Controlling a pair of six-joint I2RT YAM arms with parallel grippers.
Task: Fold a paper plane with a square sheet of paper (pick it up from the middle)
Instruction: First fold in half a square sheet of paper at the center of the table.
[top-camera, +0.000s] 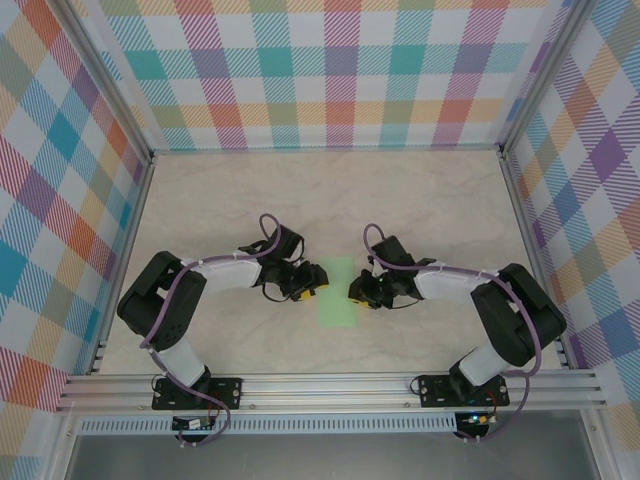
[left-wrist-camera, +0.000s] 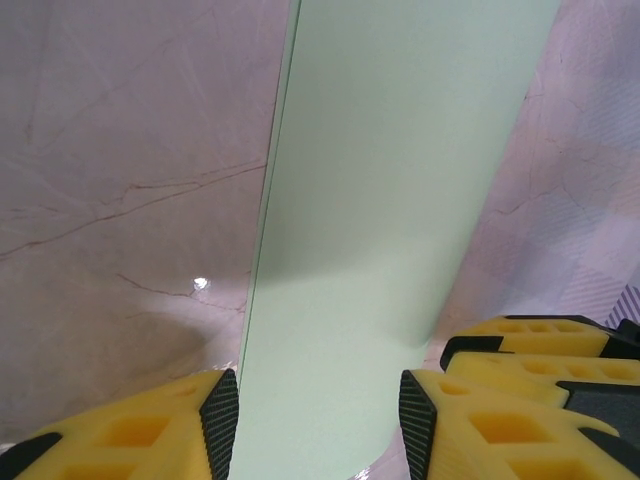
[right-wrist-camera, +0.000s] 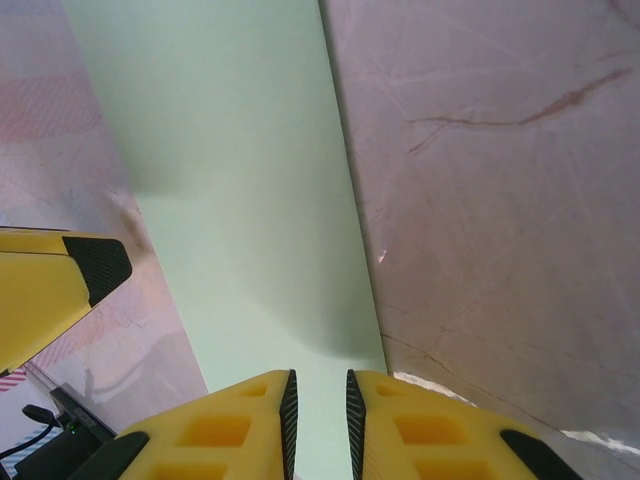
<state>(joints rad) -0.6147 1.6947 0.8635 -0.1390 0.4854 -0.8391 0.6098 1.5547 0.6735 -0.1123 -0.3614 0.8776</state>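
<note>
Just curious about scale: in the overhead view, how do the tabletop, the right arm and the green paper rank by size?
Largest: tabletop.
Next: right arm.
Smallest: green paper.

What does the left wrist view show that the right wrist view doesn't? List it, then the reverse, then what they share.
Left wrist view: the left gripper with its jaws wide apart and the sheet of paper running between them, plus a glare spot on the table.
Right wrist view: the right gripper with its jaws nearly together, a narrow gap left, plus a dark cable at lower left.
Both: the pale-green paper as a long strip on the marbled table, and the other arm's yellow fingers at the frame edge.
</note>
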